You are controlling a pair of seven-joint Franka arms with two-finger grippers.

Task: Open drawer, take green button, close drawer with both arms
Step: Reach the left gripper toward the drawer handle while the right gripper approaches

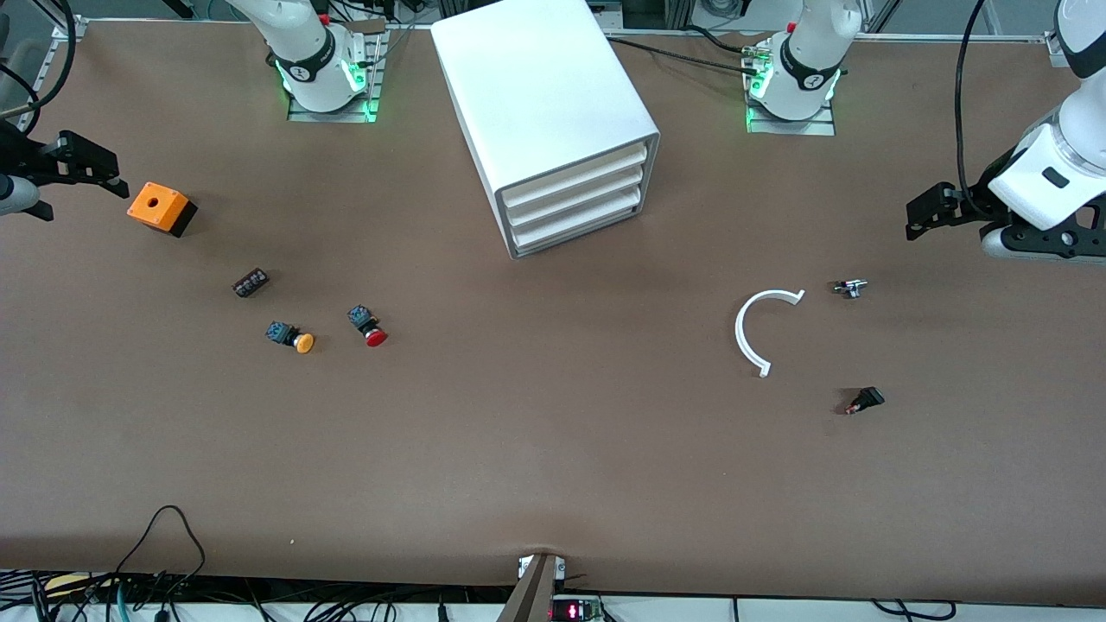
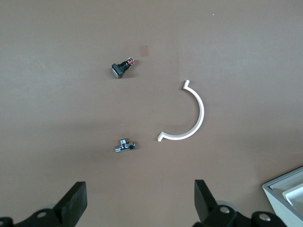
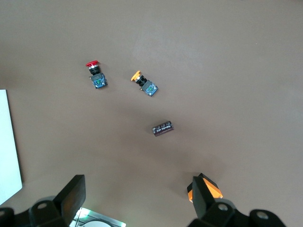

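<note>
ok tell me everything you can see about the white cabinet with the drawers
The white cabinet is a boxy unit with smooth matte walls that look like plastic or painted metal. It stands upright on the brown table, between the two arm bases, turned slightly so its front faces the camera at an angle toward the left arm's end. Its front holds three wide, shallow white drawers stacked one above another; all are pushed in, including the lowest drawer. Nothing touches the cabinet apart from the table.

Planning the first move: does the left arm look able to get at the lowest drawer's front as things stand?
Probably yes. The lowest drawer is shut, and the bare table in front of the cabinet leaves the way free. The left hand hangs open over the left arm's end of the table, holding nothing.
</note>
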